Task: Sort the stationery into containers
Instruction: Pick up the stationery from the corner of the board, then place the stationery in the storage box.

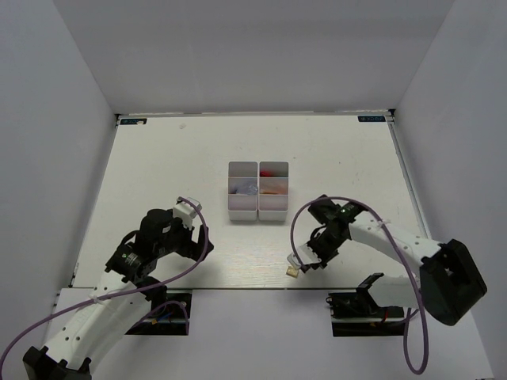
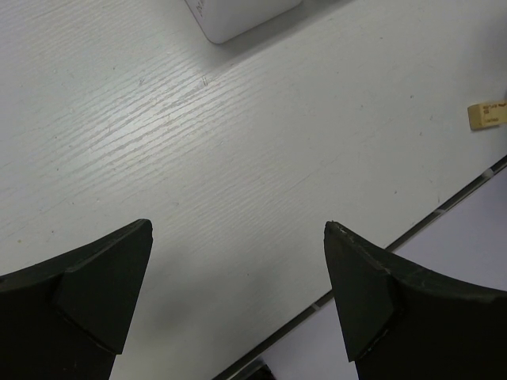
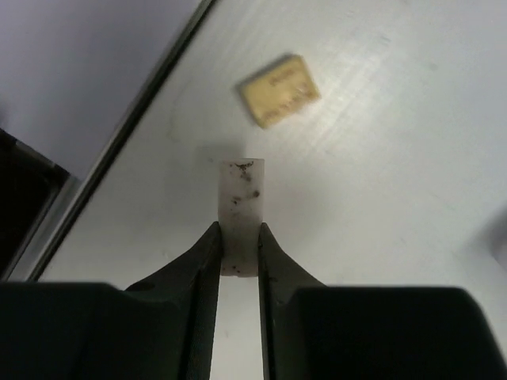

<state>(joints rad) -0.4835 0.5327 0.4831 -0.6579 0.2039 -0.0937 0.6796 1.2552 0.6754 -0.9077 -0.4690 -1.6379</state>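
Observation:
My right gripper (image 3: 238, 231) is shut on a small white block with dark specks (image 3: 240, 194), holding it by its near end. A tan eraser-like block (image 3: 280, 89) lies flat on the table just beyond it, close to the table's near edge. From above, the right gripper (image 1: 307, 260) hangs just to the right of that tan block (image 1: 292, 271). Two white containers (image 1: 243, 214) (image 1: 273, 214) stand side by side mid-table, with red, pinkish and bluish items inside. My left gripper (image 2: 238, 229) stands open over bare table, nothing between its fingers.
The table's near edge (image 3: 135, 119) is a dark strip right beside the tan block, with a drop beyond it. One corner of a container (image 2: 238, 16) shows at the top of the left wrist view, where the tan block (image 2: 486, 114) lies far right.

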